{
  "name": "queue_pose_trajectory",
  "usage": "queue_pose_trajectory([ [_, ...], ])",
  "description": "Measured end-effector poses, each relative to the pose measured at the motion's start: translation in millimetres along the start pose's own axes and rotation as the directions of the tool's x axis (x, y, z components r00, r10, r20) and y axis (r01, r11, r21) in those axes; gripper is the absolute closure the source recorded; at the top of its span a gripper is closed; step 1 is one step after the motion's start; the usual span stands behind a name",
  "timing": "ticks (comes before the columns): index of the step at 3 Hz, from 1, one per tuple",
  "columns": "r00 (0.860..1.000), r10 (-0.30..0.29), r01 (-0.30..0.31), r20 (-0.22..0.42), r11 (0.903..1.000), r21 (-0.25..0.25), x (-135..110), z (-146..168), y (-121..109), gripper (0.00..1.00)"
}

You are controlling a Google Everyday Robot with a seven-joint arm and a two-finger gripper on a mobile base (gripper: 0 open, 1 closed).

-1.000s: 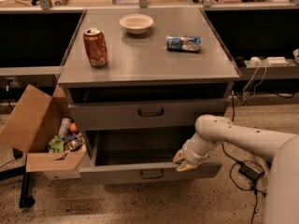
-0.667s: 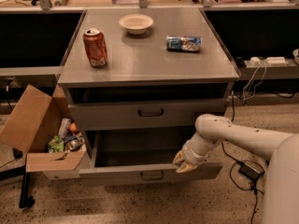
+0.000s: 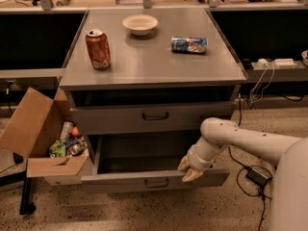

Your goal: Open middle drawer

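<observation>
Pincer (image 3: 189, 170) rests at the front edge of the pulled-out middle drawer (image 3: 120, 183), loop handle (image 3: 156, 182) just left of it. It is not clamped there.

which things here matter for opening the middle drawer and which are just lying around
For the job: middle drawer, pulled out; its loop handle; gripper at the drawer front's top edge, right of the handle.

Lying about: soda can, bowl, blue can, cardboard box of rubbish, upper drawer.
</observation>
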State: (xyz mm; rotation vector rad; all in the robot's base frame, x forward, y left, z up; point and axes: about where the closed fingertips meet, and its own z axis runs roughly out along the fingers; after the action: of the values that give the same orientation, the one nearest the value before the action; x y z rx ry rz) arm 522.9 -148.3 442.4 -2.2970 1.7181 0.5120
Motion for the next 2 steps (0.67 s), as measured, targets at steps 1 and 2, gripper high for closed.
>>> queue_pose_trajectory([
  [1, 1.0, -0.007, 0.007, -0.001, 0.9999, -0.012, -0.6, 3.3, 3.2, 0.0],
  [2, 1.0, -0.024, 0.024, -0.004, 0.9989, -0.041, -1.8, 10.7, 10.7, 0.0],
])
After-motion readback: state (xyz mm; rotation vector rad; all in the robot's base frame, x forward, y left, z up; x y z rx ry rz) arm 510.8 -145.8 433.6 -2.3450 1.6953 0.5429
